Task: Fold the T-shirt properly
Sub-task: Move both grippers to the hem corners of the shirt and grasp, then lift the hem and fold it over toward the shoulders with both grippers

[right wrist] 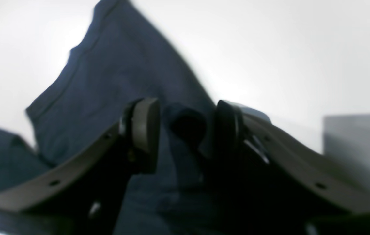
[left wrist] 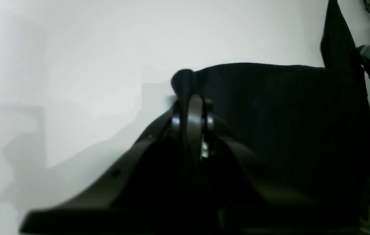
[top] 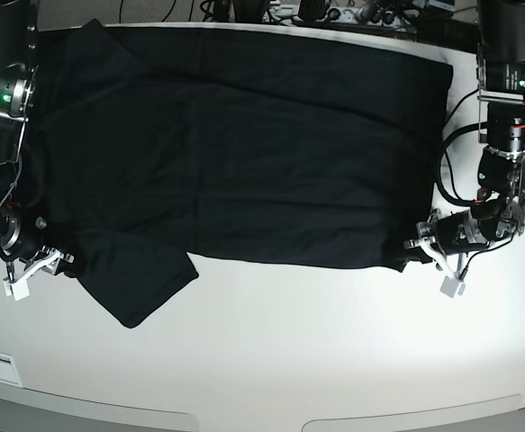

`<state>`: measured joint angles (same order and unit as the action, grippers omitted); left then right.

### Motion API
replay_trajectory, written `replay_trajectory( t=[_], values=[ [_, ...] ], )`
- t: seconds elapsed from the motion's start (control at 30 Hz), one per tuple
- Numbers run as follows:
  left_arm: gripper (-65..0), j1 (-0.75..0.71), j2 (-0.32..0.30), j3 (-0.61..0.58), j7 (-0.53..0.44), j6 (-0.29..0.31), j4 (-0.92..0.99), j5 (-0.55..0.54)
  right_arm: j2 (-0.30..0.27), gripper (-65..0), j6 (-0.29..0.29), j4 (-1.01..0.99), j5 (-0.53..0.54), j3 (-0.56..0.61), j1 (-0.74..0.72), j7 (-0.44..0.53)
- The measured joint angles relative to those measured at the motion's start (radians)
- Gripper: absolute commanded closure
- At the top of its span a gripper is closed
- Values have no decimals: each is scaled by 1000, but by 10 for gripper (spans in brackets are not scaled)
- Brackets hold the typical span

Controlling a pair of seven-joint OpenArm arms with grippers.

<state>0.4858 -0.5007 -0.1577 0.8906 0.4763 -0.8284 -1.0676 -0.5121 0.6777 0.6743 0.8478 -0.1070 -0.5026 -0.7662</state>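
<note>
— Spread flat over the white table (top: pixel 271 360)?
— Yes: black T-shirt (top: pixel 244 144), far edge visible near the top of the base view, one sleeve (top: pixel 136 279) angled toward the near side.
— Left gripper (left wrist: pixel 190 101)?
— Clamped shut on a bunched hem corner.
— Right gripper (right wrist: pixel 185 130)?
— Parted around a blurred fold by the sleeve; grip impossible to judge.
</note>
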Motion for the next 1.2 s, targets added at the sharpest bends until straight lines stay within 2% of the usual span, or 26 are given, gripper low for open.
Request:
replay_trajectory(
  t=[0.1,0.13,0.4,0.67,0.87,0.93,1.03,1.2],
  values=[
    [0,2,0,0,0,18,0,2,0,-15,11,32,17,2,4,-69],
    [0,3,0,0,0,33,0,6,0,0,11,47,21,2,6,-93],
    [0,93,3,-13,39,81,8,74,-33,0,12,238,158,6,19,-240],
    [0,149,-3,-12,107,173,-59,-19,-140,0,12,558,262,8,198,-304],
    [0,137,-7,-13,241,183,-203,-36,-231,0,15,849,287,2,368,-312],
    [0,129,-25,-13,264,184,-253,-77,-266,0,18,914,286,-8,418,-313],
    [0,102,-74,-14,269,184,-333,-83,-304,0,18,995,289,-49,493,-312],
    [0,23,-172,-14,277,184,-446,-89,-310,0,17,1072,317,-185,595,-351]
  ],
)
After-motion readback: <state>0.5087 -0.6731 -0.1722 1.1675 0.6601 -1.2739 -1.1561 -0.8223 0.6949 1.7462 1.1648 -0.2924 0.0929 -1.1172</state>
